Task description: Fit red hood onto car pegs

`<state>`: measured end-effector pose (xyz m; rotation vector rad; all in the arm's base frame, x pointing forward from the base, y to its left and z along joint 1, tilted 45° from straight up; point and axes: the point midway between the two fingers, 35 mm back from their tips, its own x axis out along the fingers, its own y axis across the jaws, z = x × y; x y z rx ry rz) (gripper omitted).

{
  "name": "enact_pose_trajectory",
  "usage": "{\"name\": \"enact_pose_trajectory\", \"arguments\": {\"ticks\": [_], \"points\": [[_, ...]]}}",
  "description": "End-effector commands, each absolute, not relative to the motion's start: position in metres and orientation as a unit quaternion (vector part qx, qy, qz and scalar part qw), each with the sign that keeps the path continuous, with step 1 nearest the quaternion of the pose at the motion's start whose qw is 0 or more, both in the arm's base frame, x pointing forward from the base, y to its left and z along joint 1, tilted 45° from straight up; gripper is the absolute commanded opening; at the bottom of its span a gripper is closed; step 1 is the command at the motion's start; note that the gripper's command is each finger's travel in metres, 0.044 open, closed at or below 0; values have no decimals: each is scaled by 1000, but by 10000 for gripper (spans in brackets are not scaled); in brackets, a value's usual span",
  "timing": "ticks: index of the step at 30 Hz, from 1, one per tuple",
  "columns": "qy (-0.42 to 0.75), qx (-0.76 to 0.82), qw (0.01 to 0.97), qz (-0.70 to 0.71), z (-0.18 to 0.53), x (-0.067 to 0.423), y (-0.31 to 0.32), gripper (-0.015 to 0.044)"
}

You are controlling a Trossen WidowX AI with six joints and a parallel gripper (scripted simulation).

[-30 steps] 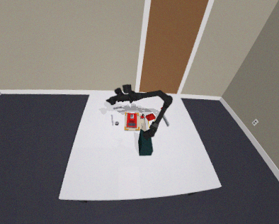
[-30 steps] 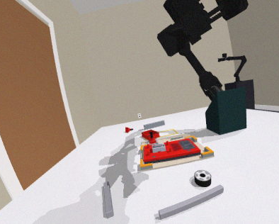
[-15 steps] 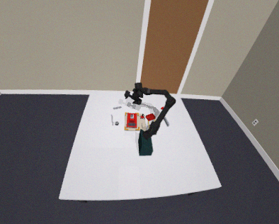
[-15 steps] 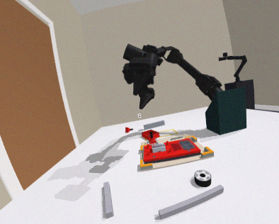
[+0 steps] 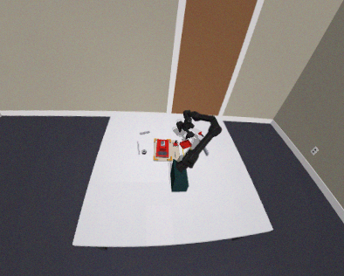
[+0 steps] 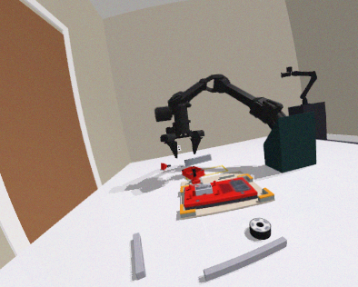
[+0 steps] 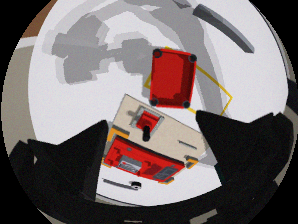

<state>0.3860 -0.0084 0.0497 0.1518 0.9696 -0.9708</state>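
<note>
The red hood (image 6: 192, 173) (image 7: 172, 76) (image 5: 185, 143) lies flat on the table, roof up, with a dark hole at each corner. It lies just beyond the car chassis (image 6: 222, 190) (image 7: 136, 156) (image 5: 162, 148), which sits in the cream jig (image 6: 224, 206) (image 7: 176, 137) with orange corners. The grey engine block (image 6: 203, 189) (image 7: 148, 121) sits on the chassis deck. My gripper (image 6: 184, 152) (image 5: 183, 129) is open and empty. It hangs well above the hood, pointing down, its fingers apart from everything.
A thin yellow outline (image 7: 222, 92) marks the table around the hood. A small red part (image 6: 164, 166) and a grey bar (image 6: 198, 159) (image 7: 222, 26) lie beyond it. Two more grey bars (image 6: 138, 255) (image 6: 244, 259) and a black wheel (image 6: 260, 227) lie in front. The arm's green pedestal (image 6: 290, 141) stands to the right.
</note>
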Motion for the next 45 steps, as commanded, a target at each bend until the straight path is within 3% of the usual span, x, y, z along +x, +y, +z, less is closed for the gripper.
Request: {"name": "enact_pose_trajectory", "arguments": {"ticks": [1,45], "points": [[411,95,751,-508,68,381,-41,440],[409,97,749,-512,45,386,-66,440]]}}
